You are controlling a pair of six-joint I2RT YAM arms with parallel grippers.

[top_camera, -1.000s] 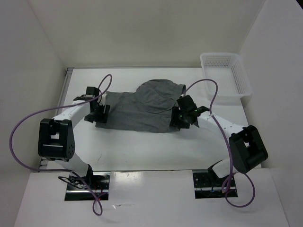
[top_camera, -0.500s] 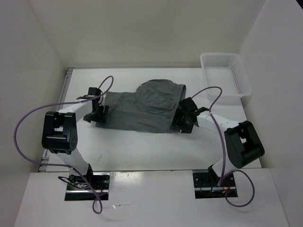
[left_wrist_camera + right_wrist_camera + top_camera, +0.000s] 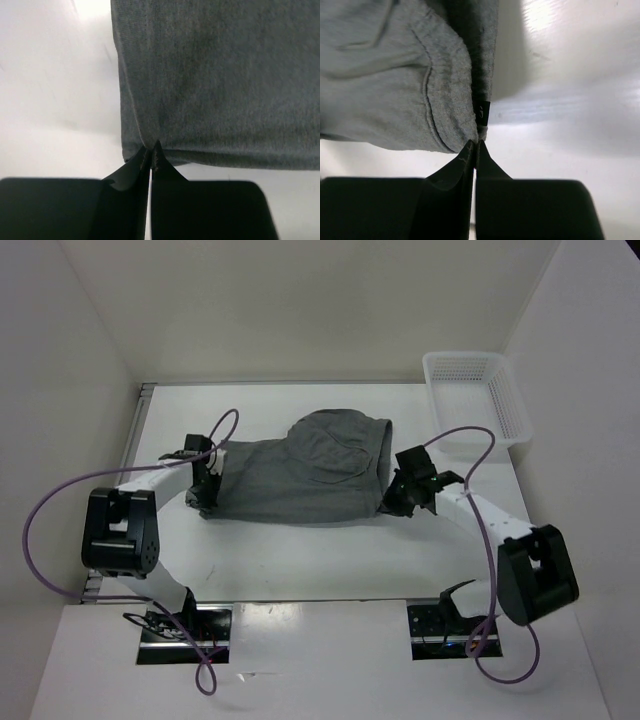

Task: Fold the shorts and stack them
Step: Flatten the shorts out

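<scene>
The grey shorts (image 3: 300,475) lie spread flat across the middle of the table, waist end to the right. My left gripper (image 3: 204,494) is shut on the cloth at the near left corner; in the left wrist view its fingertips (image 3: 159,154) pinch the hem of the shorts (image 3: 225,75). At the near right corner my right gripper (image 3: 393,502) is shut as well. The right wrist view shows its fingertips (image 3: 468,152) nipping the edge of the shorts (image 3: 380,90) just below a small black tag (image 3: 483,111).
A white mesh basket (image 3: 508,408) stands at the back right corner of the table. White walls enclose the table on the left, back and right. Purple cables loop over both arms.
Both grippers have closed on the near corners of the shorts. The two arms have shifted slightly outward, and the cloth's near edge now lies straighter between them.
</scene>
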